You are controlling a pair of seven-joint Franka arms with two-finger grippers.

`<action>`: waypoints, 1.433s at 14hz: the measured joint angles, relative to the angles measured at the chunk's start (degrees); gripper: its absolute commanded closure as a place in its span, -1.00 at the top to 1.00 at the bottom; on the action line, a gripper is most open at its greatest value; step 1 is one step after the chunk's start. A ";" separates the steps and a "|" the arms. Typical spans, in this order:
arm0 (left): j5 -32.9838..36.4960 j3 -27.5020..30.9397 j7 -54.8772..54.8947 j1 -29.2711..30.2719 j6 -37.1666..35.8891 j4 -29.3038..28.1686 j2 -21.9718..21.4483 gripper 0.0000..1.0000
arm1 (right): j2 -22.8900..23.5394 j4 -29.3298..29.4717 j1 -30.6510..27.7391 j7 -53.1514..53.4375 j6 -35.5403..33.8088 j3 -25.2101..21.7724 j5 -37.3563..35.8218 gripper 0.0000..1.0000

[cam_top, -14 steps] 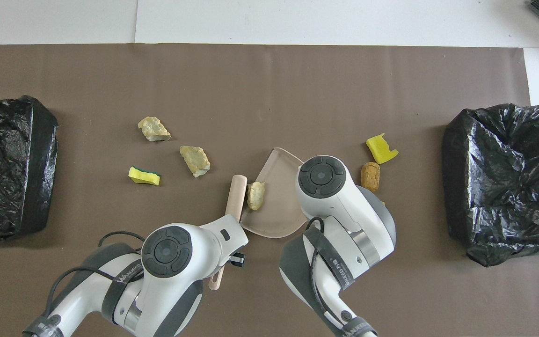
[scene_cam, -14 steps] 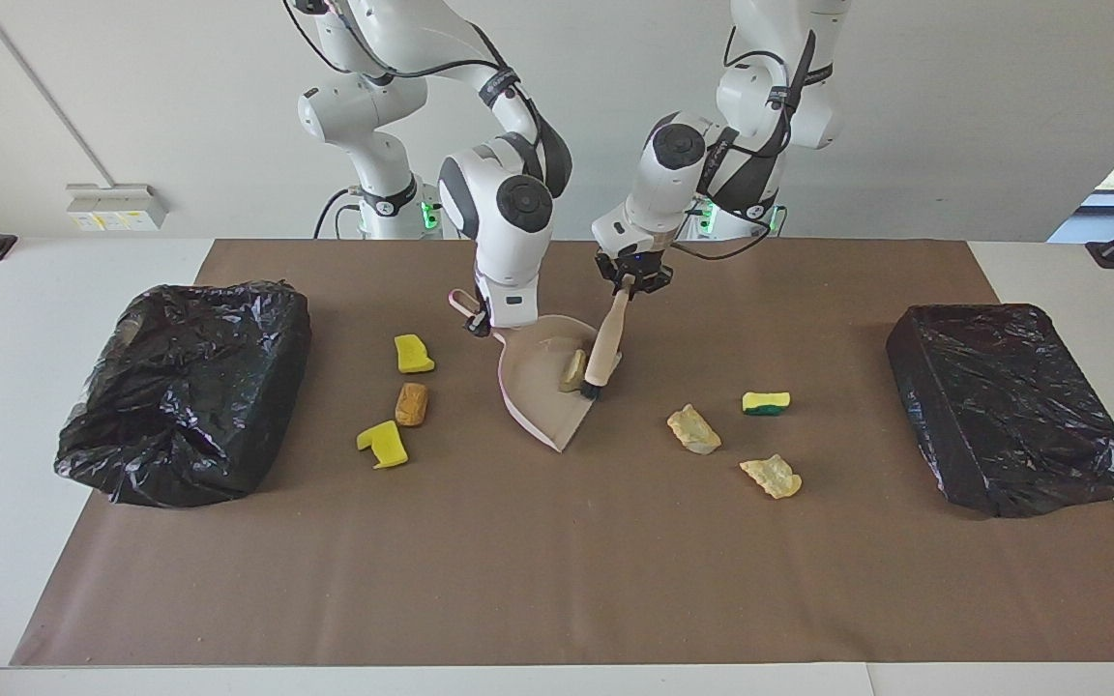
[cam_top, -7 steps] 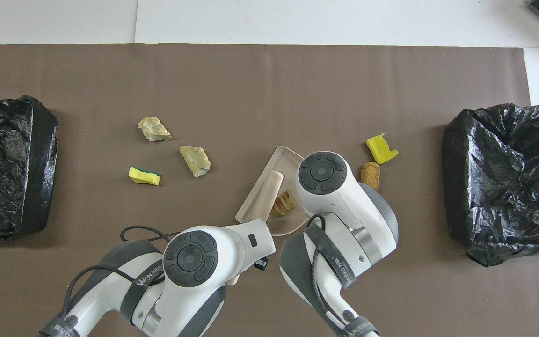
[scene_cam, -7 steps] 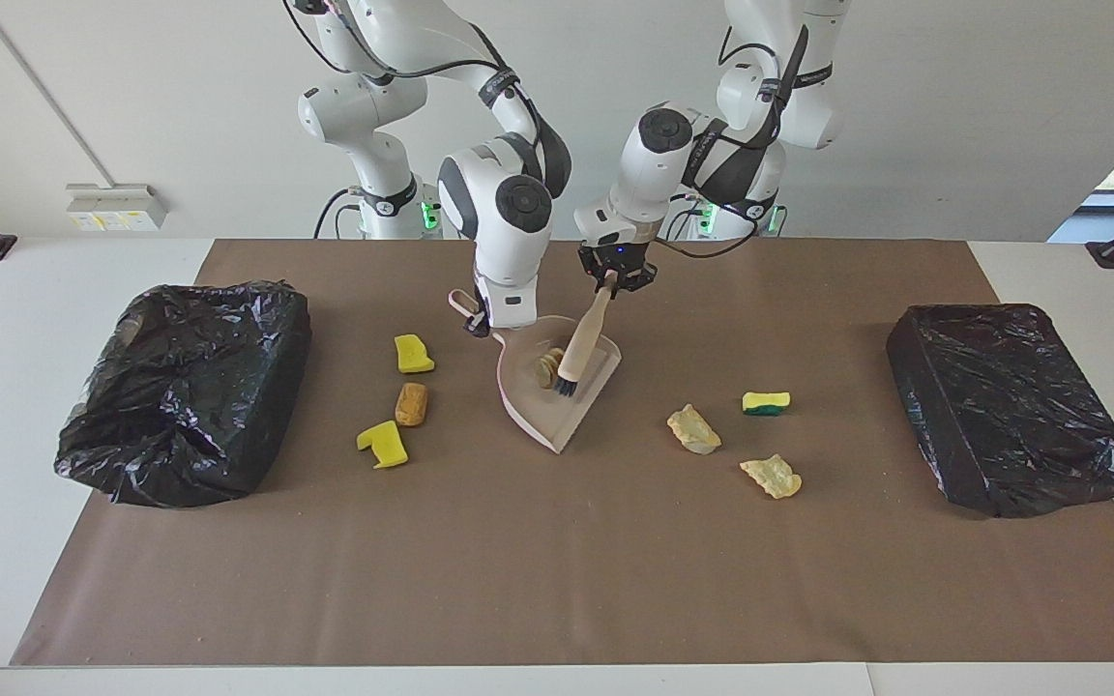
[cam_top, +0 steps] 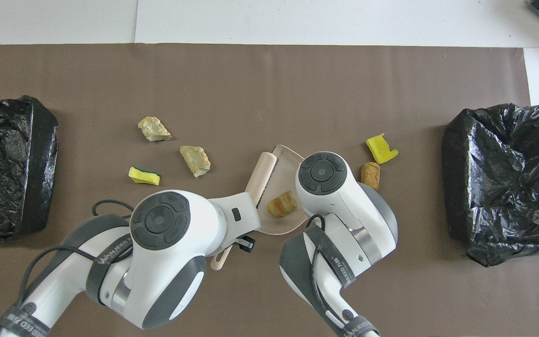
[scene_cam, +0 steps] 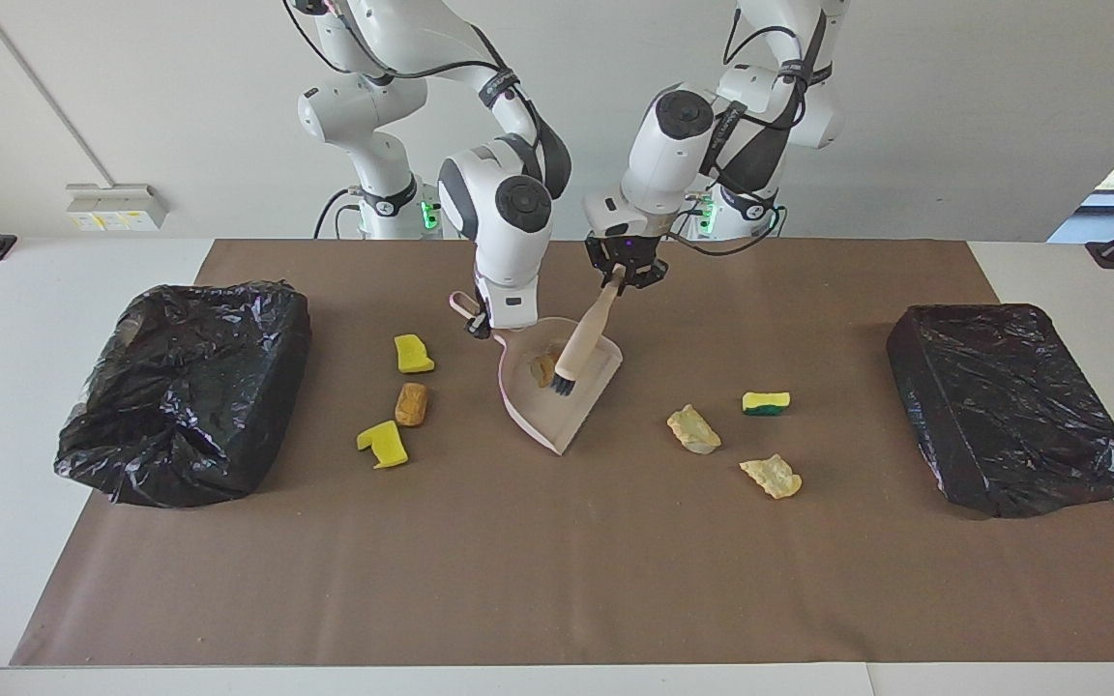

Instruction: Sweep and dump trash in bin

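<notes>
A pink dustpan [scene_cam: 545, 422] [cam_top: 289, 162] lies flat on the brown mat, mid-table. My right gripper [scene_cam: 476, 324] is shut on its handle. My left gripper [scene_cam: 623, 277] is shut on the wooden handle of a brush [scene_cam: 588, 333] [cam_top: 261, 171], whose dark bristles hover above the pan. One tan trash chunk [scene_cam: 544, 367] [cam_top: 282, 204] lies in the pan. Loose trash lies on both sides: yellow [scene_cam: 413, 354], brown [scene_cam: 411, 403] and yellow [scene_cam: 382, 444] toward the right arm's end; beige [scene_cam: 693, 429], yellow-green [scene_cam: 766, 402] and pale [scene_cam: 771, 477] toward the left arm's end.
A bin lined with a black bag [scene_cam: 185, 387] [cam_top: 503, 178] stands at the right arm's end of the table. A second black-bagged bin [scene_cam: 1011, 406] [cam_top: 7, 164] stands at the left arm's end. The brown mat [scene_cam: 557, 570] covers the table.
The brush has pushed the tan chunk from the dustpan's edge deeper in, toward the handle. My left gripper has risen slightly with the brush. The dustpan and right gripper stayed put.
</notes>
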 measured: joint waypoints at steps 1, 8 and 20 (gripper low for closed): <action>0.02 0.26 0.50 2.99 -1.38 0.66 0.02 -1.00 | 0.00 -0.01 0.00 0.00 0.03 0.00 0.00 -1.00; 10.15 0.79 1.59 19.66 -7.07 3.63 1.89 -1.00 | 0.00 0.00 0.00 0.00 0.58 0.00 0.00 -1.00; 13.37 -0.91 8.14 27.04 -1.76 7.71 13.28 -1.00 | 0.00 -0.05 0.00 -0.01 1.05 0.01 -0.03 -1.00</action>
